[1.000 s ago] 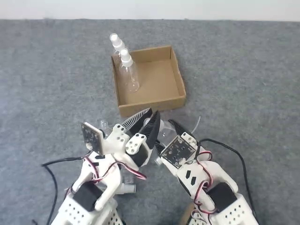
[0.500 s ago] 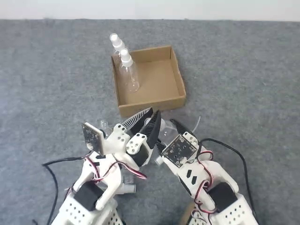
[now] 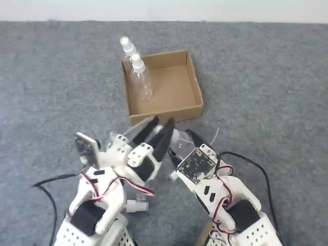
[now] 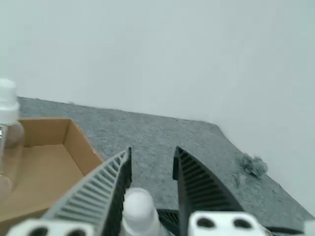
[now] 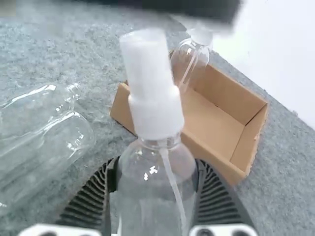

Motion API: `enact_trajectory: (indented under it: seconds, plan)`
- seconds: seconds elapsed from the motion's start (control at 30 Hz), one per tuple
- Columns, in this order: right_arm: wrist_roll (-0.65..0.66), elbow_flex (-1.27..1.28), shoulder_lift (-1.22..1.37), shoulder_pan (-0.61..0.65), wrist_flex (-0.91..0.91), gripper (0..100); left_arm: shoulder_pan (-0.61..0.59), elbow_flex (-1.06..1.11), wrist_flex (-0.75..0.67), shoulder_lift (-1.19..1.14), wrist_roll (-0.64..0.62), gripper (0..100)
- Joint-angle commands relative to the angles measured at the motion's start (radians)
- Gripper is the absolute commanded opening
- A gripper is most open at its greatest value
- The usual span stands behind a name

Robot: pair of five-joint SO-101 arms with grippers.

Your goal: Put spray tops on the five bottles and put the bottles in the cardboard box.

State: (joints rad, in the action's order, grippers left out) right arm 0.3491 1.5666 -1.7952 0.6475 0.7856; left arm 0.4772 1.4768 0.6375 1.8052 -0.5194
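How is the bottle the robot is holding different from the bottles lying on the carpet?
The held bottle has a white spray top on it, while the lying bottles seem to have bare, open necks. The held bottle stands upright, pinched between the right gripper's fingers, but the lying bottles rest on their sides on the grey carpet. All of them are clear, see-through bottles.

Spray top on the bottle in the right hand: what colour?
The spray top is white; clearest in the right wrist view.
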Motion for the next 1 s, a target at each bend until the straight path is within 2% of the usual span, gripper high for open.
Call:
enact_trajectory:
  seconds: [0.0, 0.27, 0.43, 0.63, 0.8, 0.87, 0.97]
  plan:
    - [-0.009, -0.068, -0.022, -0.013, -0.002, 1.6, -0.078, -0.076, 0.003, 0.014, -0.017, 13]
    - [-0.009, -0.046, -0.022, -0.016, -0.002, 1.6, -0.109, -0.119, 0.008, 0.014, -0.012, 13]
    - [-0.014, -0.034, -0.022, -0.041, -0.002, 1.6, -0.215, -0.117, 0.005, 0.014, -0.003, 13]
    - [-0.018, -0.026, -0.022, -0.114, -0.002, 1.6, -0.295, -0.102, 0.026, 0.014, 0.121, 13]
    - [-0.018, -0.002, -0.022, -0.119, -0.007, 1.6, -0.351, -0.094, 0.094, 0.014, 0.118, 13]
    - [-0.018, -0.002, -0.022, -0.119, -0.004, 1.6, -0.368, -0.094, 0.129, 0.014, 0.118, 11]
    - [-0.018, -0.002, -0.022, -0.119, -0.004, 1.6, -0.391, -0.094, 0.173, 0.014, 0.12, 3]
